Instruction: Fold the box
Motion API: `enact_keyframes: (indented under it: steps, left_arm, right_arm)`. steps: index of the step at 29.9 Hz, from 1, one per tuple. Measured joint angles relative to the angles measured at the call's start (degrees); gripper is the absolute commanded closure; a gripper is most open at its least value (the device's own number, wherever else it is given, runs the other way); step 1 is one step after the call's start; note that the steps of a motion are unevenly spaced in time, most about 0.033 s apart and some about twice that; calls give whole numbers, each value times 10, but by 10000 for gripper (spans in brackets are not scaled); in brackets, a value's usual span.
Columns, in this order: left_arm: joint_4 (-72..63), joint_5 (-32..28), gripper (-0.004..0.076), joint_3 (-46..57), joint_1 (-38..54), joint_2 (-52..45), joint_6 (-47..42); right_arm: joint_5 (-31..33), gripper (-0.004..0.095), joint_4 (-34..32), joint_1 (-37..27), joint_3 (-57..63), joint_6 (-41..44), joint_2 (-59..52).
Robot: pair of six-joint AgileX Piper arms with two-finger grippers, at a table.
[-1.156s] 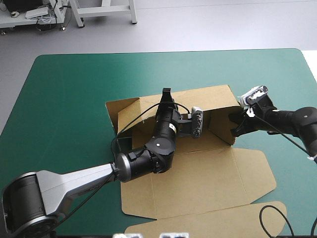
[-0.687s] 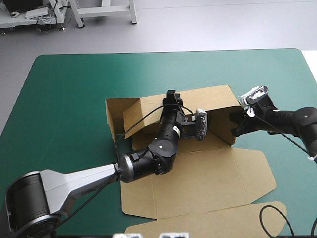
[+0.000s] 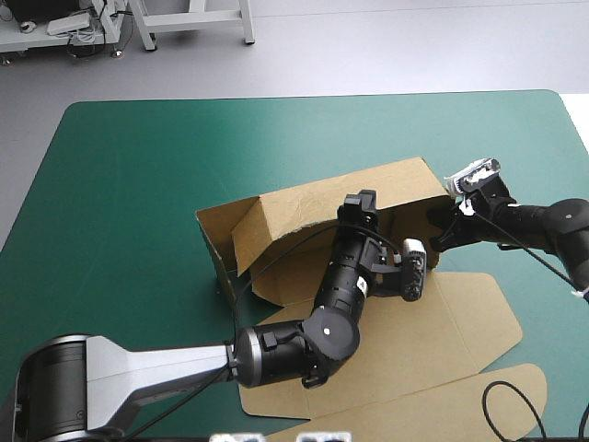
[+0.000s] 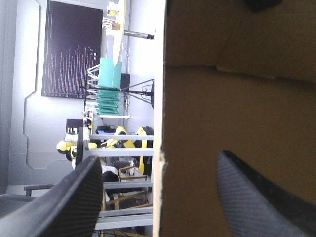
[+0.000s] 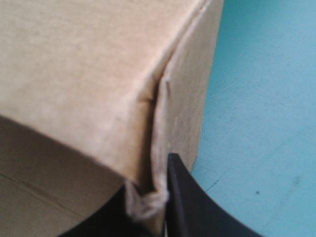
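The brown box (image 3: 405,322) lies in the middle of the table, its base flat and its long back wall (image 3: 313,198) raised and leaning forward. My left gripper (image 3: 361,204) reaches over the base to that wall's top edge. In the left wrist view it (image 4: 159,157) stands open, one black finger on each side of the wall's (image 4: 237,98) edge, touching nothing. My right gripper (image 3: 440,235) is at the box's right rear corner. In the right wrist view it (image 5: 155,197) is shut on the crumpled corner of the board (image 5: 89,64).
The box's lid flap (image 3: 405,410) lies flat toward the table's front edge, and a side flap (image 3: 216,226) stands at the box's left end. Bare teal-green cover (image 3: 120,184) stretches to the left and behind the box.
My left gripper has opened and slid right along the back wall. The wall leans further forward and the flat base and lid have shifted right. The right gripper has held its place.
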Motion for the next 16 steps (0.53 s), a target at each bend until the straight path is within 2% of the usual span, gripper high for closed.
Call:
enact_keyframes:
  steps: [6,8,11,15,16]
  left_arm:
    - [0,49,257,0,-60,0,-16]
    - [0,73,300,0,-78,-2,-24]
    - [4,85,442,0,-93,-14,-28]
    - [31,91,697,0,-96,-43,-41]
    - [41,95,735,0,-96,-55,-50]
  right_arm:
    - [-1,908,0,0,0,2,0]
    - [-2,908,0,0,0,2,0]
    - [-4,908,0,0,0,5,0]
    - [-6,908,0,0,0,7,0]
    - [-6,908,0,0,0,8,0]
